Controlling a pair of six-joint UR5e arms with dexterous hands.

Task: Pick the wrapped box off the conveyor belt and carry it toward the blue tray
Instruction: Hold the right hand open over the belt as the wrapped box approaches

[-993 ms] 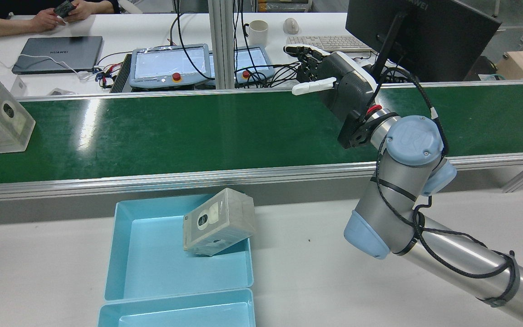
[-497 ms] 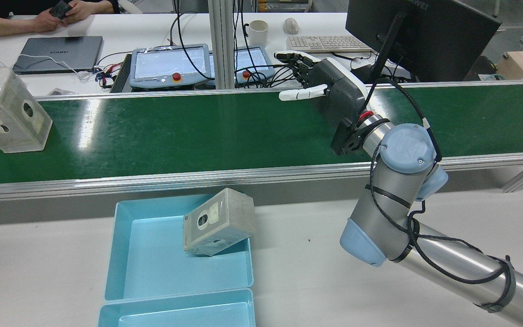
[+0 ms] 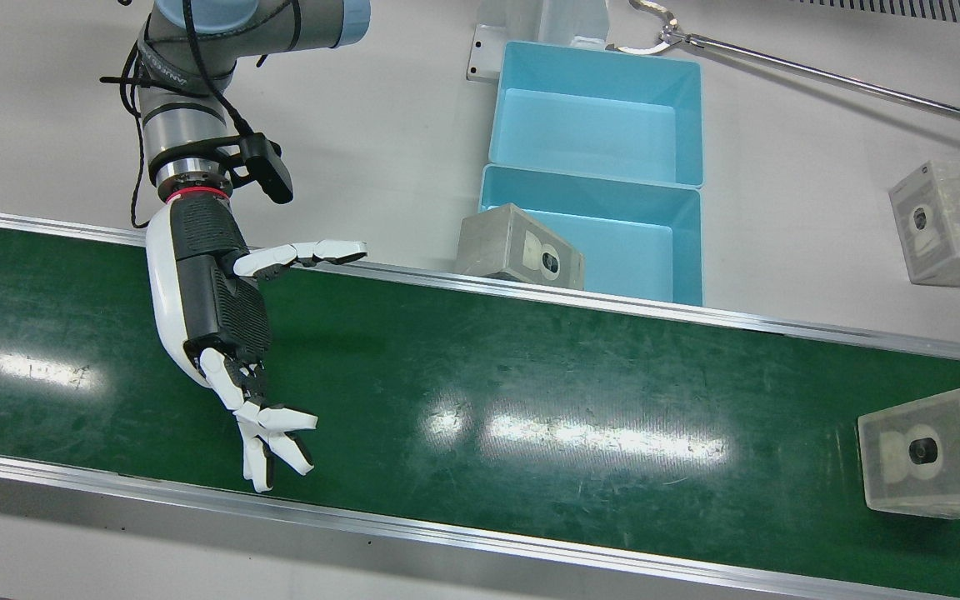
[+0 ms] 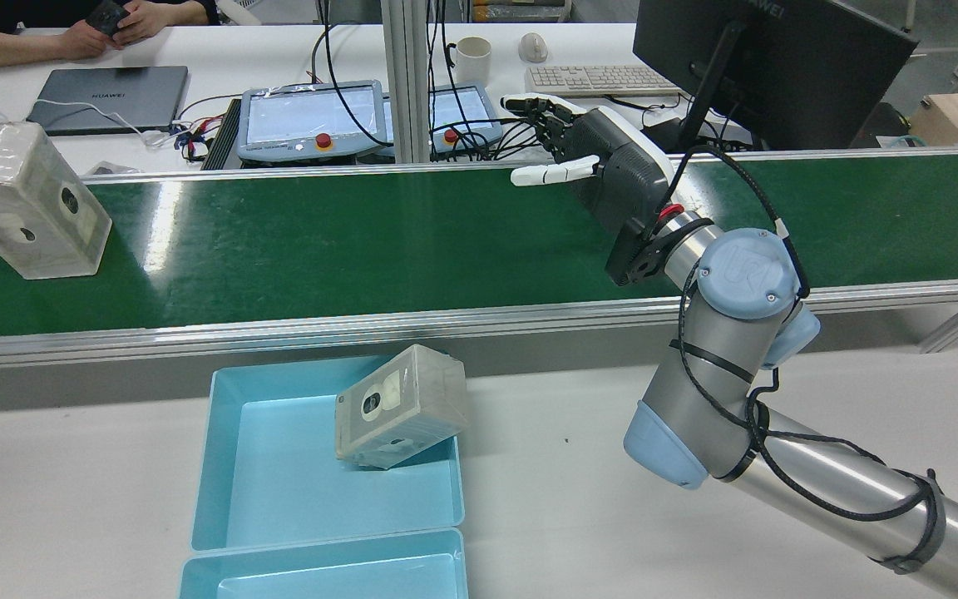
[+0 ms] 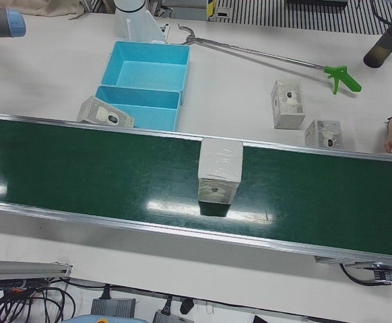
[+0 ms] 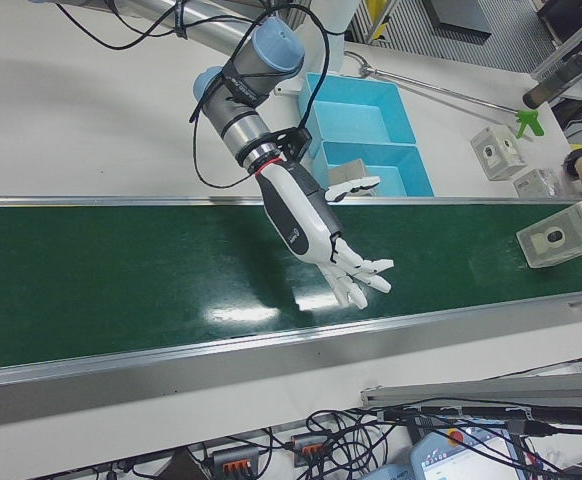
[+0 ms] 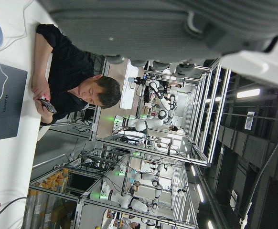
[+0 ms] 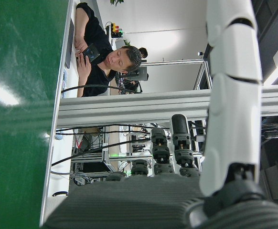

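Well apart from robot hand (image 3: 222, 333): wrapped box (image 3: 934, 450)

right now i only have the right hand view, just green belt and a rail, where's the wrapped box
Observer: The wrapped box stands on the conveyor belt, far toward the robot's left, apart from the right hand.
Operator: is the hand holding anything
Observer: No, it hangs open over the belt, fingers spread.
Operator: tray free?
Observer: Not quite: another box leans tilted on the rim of the blue tray, at the corner nearest the belt.
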